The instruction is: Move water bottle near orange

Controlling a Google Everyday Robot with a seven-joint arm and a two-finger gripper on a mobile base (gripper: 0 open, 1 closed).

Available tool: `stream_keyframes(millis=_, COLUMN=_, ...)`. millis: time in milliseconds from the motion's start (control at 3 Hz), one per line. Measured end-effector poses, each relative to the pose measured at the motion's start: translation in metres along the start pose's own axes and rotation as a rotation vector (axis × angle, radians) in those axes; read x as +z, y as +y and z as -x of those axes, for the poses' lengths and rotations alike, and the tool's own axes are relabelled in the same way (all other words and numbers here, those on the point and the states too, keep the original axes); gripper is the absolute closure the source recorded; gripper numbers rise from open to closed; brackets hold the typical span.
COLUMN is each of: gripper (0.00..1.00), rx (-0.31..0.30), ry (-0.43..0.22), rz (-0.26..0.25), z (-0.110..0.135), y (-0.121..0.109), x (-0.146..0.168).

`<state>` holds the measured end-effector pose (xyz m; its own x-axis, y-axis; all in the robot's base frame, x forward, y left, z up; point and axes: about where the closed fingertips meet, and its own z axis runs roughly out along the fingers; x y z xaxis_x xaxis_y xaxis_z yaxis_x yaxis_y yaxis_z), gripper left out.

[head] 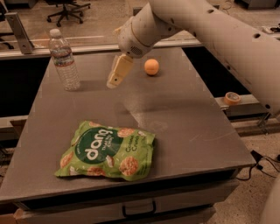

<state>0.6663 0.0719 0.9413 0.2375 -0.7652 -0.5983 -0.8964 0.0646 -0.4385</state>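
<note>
The water bottle (64, 59) stands upright at the far left of the grey table (183, 113), clear ribbed plastic with a white cap and a pale label band. The orange (152, 67) rests at the far middle of the table. My gripper (117, 73) hangs above the table between the two, closer to the orange, about a hand's width right of the bottle. It holds nothing that I can see.
A green snack bag (107, 149) lies flat near the table's front left. A roll of tape (231, 97) sits on a ledge to the right. Office chairs (65, 8) stand on the floor beyond the table. A drawer handle (139, 209) shows under the front edge.
</note>
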Motion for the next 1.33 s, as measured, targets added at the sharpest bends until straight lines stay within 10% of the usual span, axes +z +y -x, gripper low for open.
stream_keyframes(millis=1333, gripper=0.00, rx=0.135, ry=-0.238, rz=0.018, z=0.020, y=-0.014, x=0.106)
